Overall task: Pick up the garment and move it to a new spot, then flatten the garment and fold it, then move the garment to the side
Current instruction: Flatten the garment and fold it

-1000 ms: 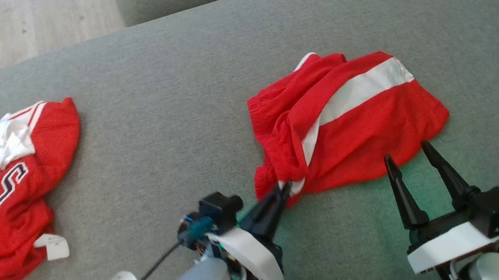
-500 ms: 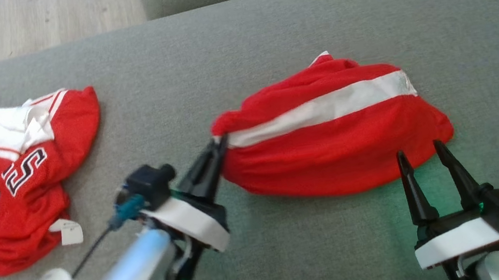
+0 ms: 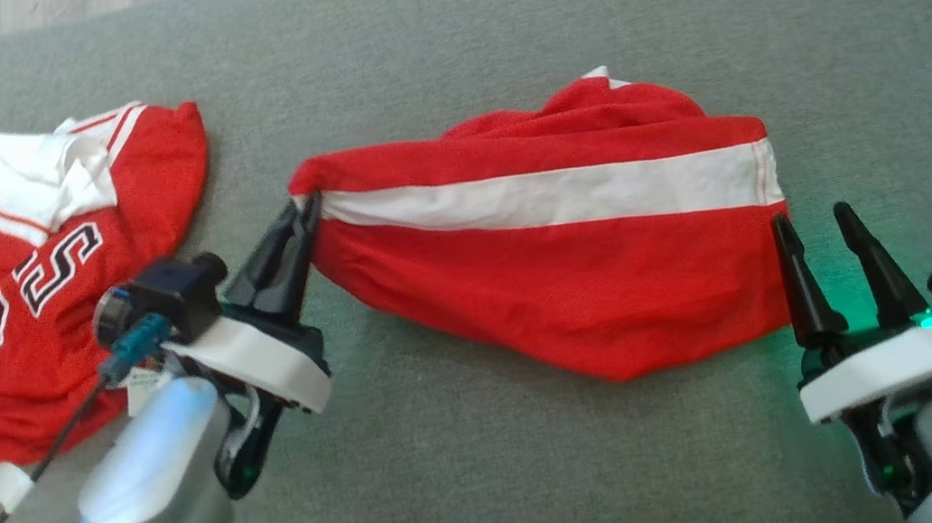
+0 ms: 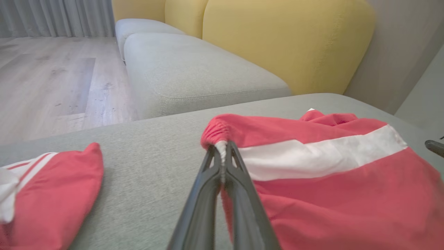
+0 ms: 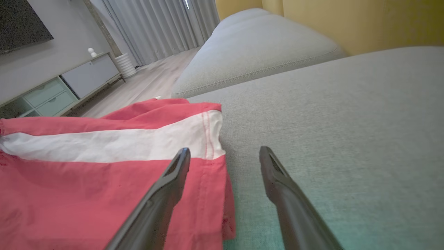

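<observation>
Grey sofa seat (image 3: 432,20), yellow backrest (image 4: 288,45) behind. The garment, red shorts (image 3: 578,282) with a white stripe, lies mid-seat, stretched sideways, its lower edge sagging and not flat. A red jersey (image 3: 65,263) lies bunched well to its left. The left gripper (image 3: 308,203) is clamped on the shorts' waistband corner. The right gripper (image 3: 811,215) stands wide and empty at the opposite hem. Judgement: flattening under way; folding and moving aside outstanding.
</observation>
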